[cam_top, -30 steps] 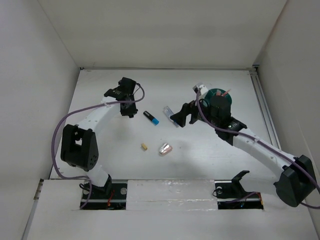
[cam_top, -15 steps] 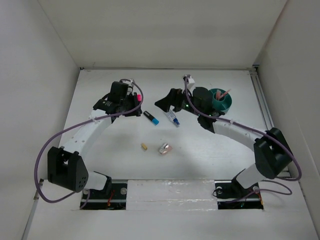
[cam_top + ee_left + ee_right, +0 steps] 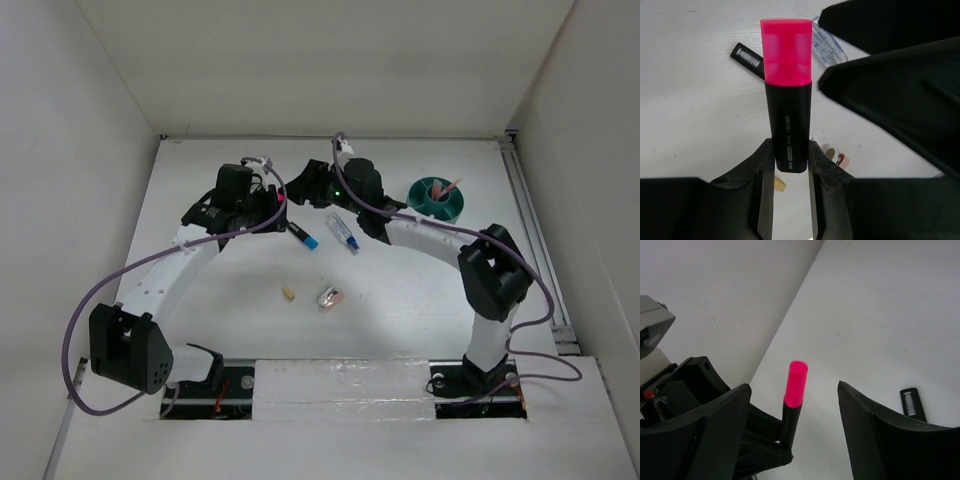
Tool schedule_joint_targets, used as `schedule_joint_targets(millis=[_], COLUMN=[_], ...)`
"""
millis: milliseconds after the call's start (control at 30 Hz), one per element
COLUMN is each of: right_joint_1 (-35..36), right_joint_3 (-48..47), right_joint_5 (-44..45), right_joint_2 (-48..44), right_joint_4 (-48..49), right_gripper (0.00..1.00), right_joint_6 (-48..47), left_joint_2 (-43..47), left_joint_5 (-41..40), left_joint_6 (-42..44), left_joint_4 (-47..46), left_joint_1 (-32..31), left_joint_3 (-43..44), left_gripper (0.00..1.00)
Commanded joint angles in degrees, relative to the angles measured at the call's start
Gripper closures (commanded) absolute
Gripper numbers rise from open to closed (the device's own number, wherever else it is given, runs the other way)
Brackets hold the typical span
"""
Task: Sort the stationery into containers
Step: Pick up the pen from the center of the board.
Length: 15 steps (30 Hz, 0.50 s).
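The left hand (image 3: 266, 206) was closed on the pink-capped marker (image 3: 788, 100), with its two fingers (image 3: 763, 165) pressing the lower end of the black body from both sides, so that the pink cap pointed away from the hand. The right hand (image 3: 306, 186) was wide open and held nothing. In the right wrist view its two fingers (image 3: 720, 425) stood far apart, and the pink-capped marker rose in the gap between them, with free space on each side, so it did not touch either one. Both hands met above the surface (image 3: 400, 320) near the middle of its far edge, the left one coming from the left side and the right one from the right side. The blue-capped marker (image 3: 302, 236) lay flat on the surface just toward the near edge from the two hands, and the clear tube (image 3: 343, 232) lay just to the right of it, apart from it. The tan block (image 3: 288, 293) and the silver-pink oval piece (image 3: 330, 297) lay closer to the near edge, around the middle of the surface, near each other but not touching. The teal bowl (image 3: 420, 206) stood toward the far right corner, well apart from both hands, and a thin pink pen (image 3: 448, 187) leaned in it with its end over the rim. I could not tell in which compartment the pen stood.
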<state>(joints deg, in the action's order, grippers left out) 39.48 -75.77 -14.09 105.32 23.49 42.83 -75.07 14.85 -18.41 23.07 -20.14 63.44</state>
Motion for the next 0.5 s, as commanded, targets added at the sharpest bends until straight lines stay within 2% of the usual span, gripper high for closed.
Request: schedule_joint_targets(millis=[0,300,433,467], right_joint_1=[2.1,3.7,3.7,3.7], right_joint_3=[-4.3,-6.8,-7.3,-7.3], right_joint_5=[0.3,-2.2,-2.2,-2.2], right_joint_2=[0.5,3.7,4.2,4.2], right_joint_4=[-1.0,-3.7,-3.7,-4.2], right_gripper=[0.25,0.4,0.6,0.75], right_joint_6=[0.4,0.4,0.4,0.4], left_joint_2=[1.9,2.5,2.5,2.5], left_joint_5=[1.7,2.2,2.2,2.2], left_joint_6=[1.3,1.3,1.3,1.3], left_joint_4=[-1.9,-1.9,-1.9,-1.9], left_joint_1=[0.1,0.1,0.1,0.1], left_joint_3=[-0.3,-0.3,-0.3,-0.3], left_gripper=[1.0,1.0,1.0,1.0])
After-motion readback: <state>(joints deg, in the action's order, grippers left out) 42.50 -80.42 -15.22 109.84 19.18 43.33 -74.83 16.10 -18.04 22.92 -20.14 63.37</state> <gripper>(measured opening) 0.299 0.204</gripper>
